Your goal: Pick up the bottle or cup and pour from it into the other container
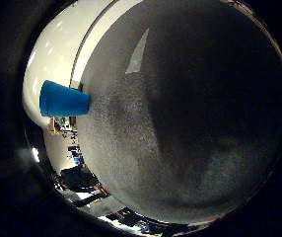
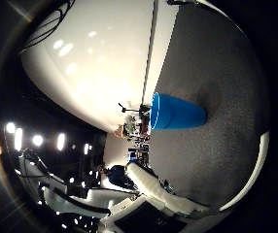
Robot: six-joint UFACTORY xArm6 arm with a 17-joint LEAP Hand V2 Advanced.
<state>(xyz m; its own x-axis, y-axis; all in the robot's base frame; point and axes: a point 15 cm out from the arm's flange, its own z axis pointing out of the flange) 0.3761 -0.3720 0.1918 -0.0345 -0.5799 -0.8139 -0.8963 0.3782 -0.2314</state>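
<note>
A blue cup (image 2: 178,111) stands upright on the grey table (image 2: 217,68), near the table's far edge. The little finger side palm view shows the same blue cup (image 1: 63,99) on the grey surface, small and some way from the palm. I see no bottle or second container.
The grey table top (image 1: 180,128) fills most of the little finger side palm view, with a pale streak (image 1: 138,51) on it. Beyond the table edge are a white wall (image 2: 90,68), room clutter (image 2: 134,131) and bright lights (image 2: 27,136).
</note>
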